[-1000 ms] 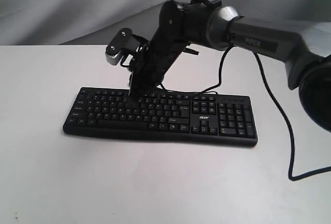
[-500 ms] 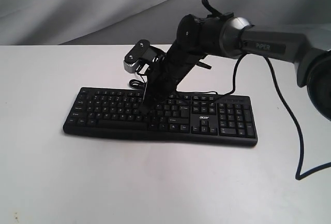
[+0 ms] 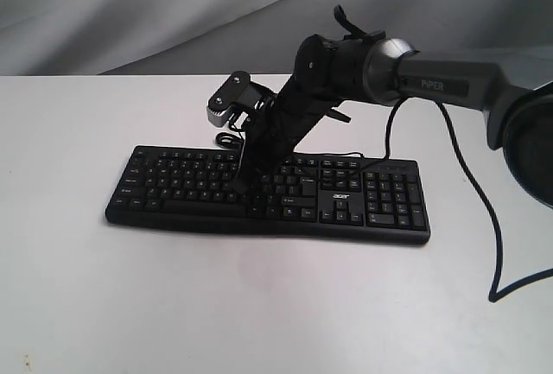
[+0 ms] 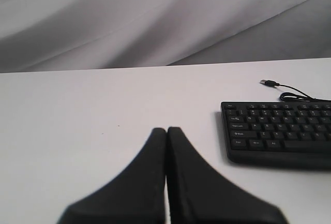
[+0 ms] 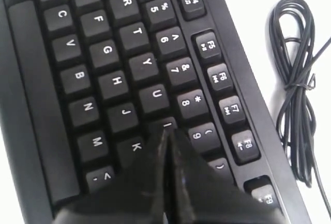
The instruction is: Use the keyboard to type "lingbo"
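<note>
We see the wide black plastic keyboard (image 3: 363,194) lying on the white table (image 3: 259,305). Our right gripper (image 5: 166,132), jaws pressed together, points down at its I key (image 5: 165,124), so we judge letter 2 of 6 in hand and 4 left. Our left gripper (image 4: 166,131), likewise closed, hovers off the keyboard's left end

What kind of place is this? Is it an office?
Probably a robot testing lab, not an office: a white table holds an Acer keyboard, a robot arm marked PIPER reaches over it, and grey cloth hangs behind.
</note>
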Controlling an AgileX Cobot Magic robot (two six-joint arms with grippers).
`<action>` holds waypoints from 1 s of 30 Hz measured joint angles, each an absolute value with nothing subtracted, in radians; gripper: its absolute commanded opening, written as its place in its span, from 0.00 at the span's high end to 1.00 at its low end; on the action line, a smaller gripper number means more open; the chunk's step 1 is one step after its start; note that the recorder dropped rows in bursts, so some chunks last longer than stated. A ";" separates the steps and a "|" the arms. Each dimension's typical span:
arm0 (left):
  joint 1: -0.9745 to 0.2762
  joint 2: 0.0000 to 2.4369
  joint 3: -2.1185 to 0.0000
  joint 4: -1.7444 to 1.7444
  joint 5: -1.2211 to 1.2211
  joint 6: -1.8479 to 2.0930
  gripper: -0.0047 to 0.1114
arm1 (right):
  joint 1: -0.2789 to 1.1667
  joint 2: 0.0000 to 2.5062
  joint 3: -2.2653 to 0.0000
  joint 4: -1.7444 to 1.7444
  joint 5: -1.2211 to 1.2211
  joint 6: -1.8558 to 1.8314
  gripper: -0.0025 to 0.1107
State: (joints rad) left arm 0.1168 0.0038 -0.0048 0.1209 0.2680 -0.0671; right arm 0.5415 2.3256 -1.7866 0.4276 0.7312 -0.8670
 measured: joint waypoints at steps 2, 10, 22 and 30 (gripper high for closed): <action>0.117 0.004 -0.005 0.121 0.268 -0.067 0.96 | 0.542 2.326 -1.787 0.415 0.730 -0.867 0.98; 0.117 0.004 -0.005 0.121 0.268 -0.067 0.96 | 0.542 2.326 -1.787 0.405 0.727 -0.865 0.98; 0.117 0.004 -0.005 0.121 0.268 -0.067 0.96 | 0.542 2.340 -1.787 0.401 0.722 -0.865 0.98; 0.117 0.004 -0.005 0.121 0.268 -0.067 0.96 | 0.542 2.349 -1.787 0.403 0.711 -0.865 0.98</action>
